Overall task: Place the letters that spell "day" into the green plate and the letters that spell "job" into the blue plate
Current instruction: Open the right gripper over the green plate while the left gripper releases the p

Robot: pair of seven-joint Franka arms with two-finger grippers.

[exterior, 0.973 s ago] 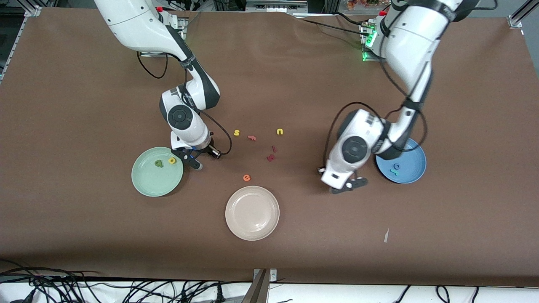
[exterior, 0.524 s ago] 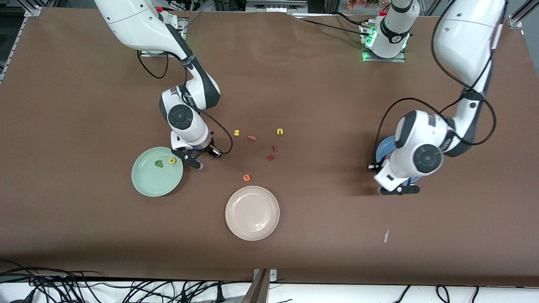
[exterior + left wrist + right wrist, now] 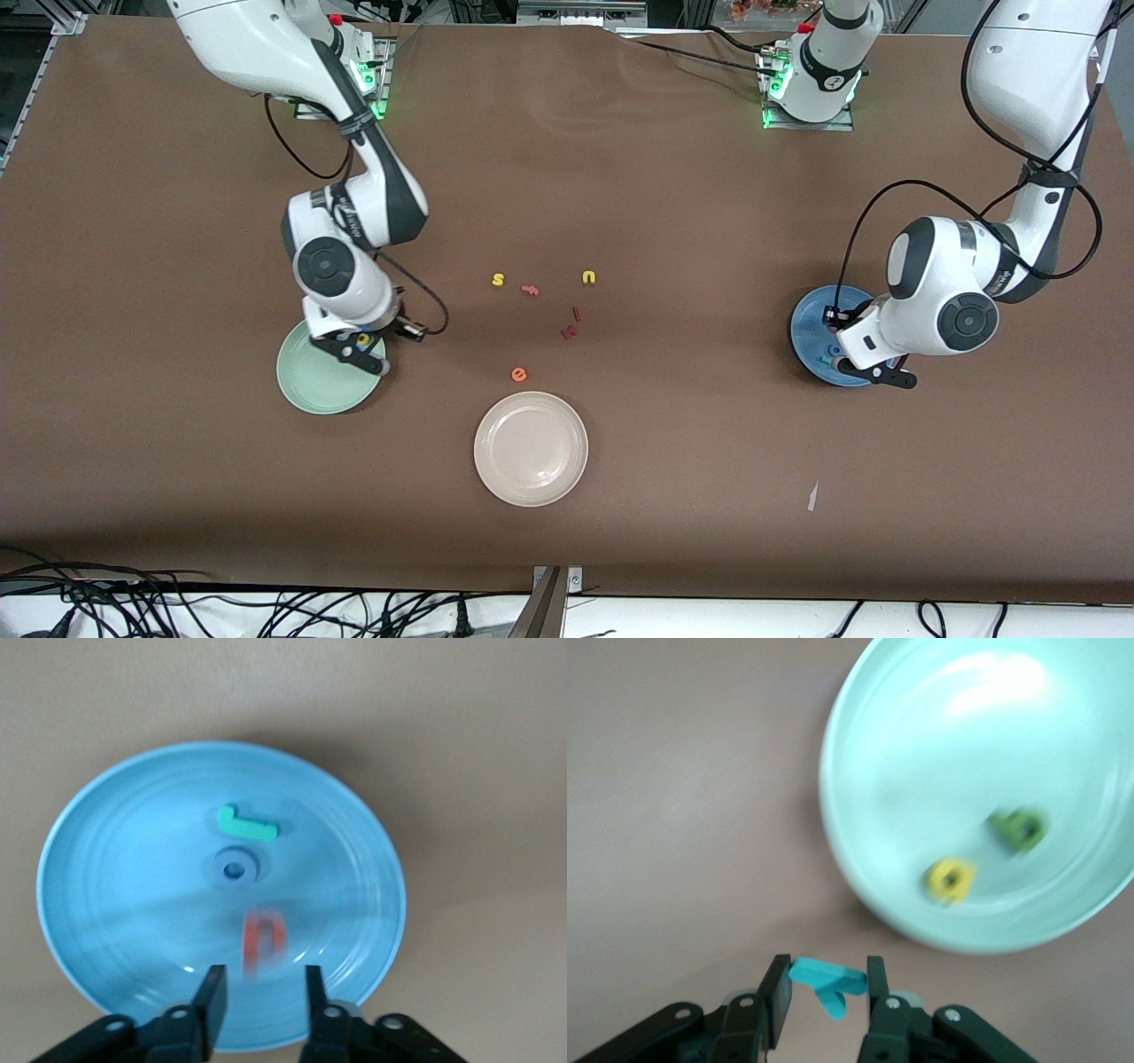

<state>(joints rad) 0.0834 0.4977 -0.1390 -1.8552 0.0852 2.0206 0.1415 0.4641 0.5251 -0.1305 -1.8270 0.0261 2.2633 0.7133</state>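
Observation:
My left gripper (image 3: 873, 370) hangs over the blue plate (image 3: 808, 326), its jaws open (image 3: 262, 979). The salmon-red letter (image 3: 263, 943) is a blur just below them over the blue plate (image 3: 115, 886), free of both fingers. The teal hook letter (image 3: 246, 826) and the blue ring (image 3: 234, 870) lie in that plate. My right gripper (image 3: 354, 350) is at the green plate's (image 3: 319, 390) rim, shut (image 3: 826, 979) on the teal "y" (image 3: 831, 981). In the green plate (image 3: 939, 744) lie the dark green letter (image 3: 1019, 828) and the yellow letter (image 3: 950, 879).
A cream plate (image 3: 531, 448) sits nearest the front camera at mid-table. Loose letters lie between the arms: a yellow "s" (image 3: 498, 280), a yellow "u" (image 3: 588, 277), an orange "e" (image 3: 519, 374), a salmon piece (image 3: 530, 289) and dark red pieces (image 3: 571, 330).
My left arm swung toward its own end of the table to over the blue plate and opened, letting go of the salmon-red letter. My right arm shifted over the green plate's rim with the "y".

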